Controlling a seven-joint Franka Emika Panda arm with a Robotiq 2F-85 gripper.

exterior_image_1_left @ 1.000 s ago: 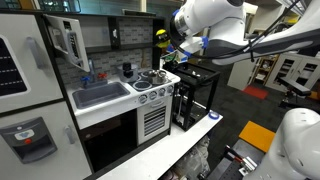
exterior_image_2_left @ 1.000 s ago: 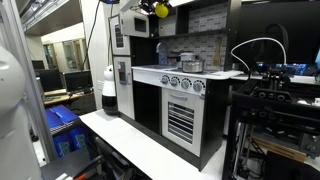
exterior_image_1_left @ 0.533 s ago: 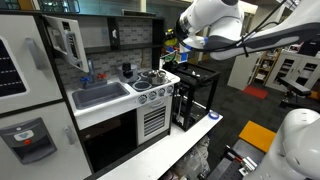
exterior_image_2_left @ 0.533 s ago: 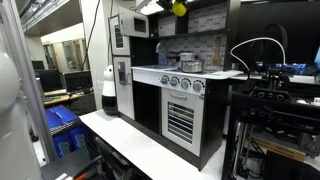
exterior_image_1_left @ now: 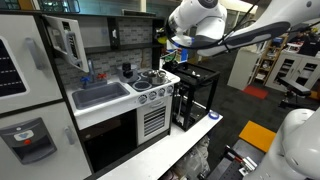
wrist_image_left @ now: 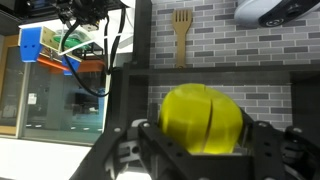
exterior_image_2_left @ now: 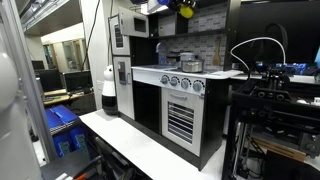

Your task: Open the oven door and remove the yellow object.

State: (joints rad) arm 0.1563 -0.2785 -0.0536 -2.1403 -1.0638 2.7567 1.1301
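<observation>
**Two parts of the job look done: door open, ball out**

Door (exterior_image_1_left: 65, 42) is swung wide open in an exterior view, w/ its dark window facing into the room, so step 1 needs nothing more.

Ball (wrist_image_left: 203, 118) is clamped in the tool (wrist_image_left: 202, 142). The wrist view shows the fingers (wrist_image_left: 268, 150) pressed on both sides of it, no gap visible. The ball fills the middle of that view, w/ the brick wall (wrist_image_left: 215, 40) & a wooden fork (wrist_image_left: 181, 30) hanging behind it.

In an exterior view the ball (exterior_image_2_left: 186, 6) is held high at the top edge of the frame, well above the stove (exterior_image_2_left: 185, 68) & touching nothing but the tool. So it's clear of any shelf or compartment; removal prob. counts as done.

What's left, by my read:
- a set-down spot isn't named in the task, so maybe only lower & release somewhere safe, e.g. the tabletop (exterior_image_1_left: 170, 140)
- closing the door isn't asked for

Grip looks centred on the ball, but it's round & smooth, so it could slip if the arm moves fast.
</observation>
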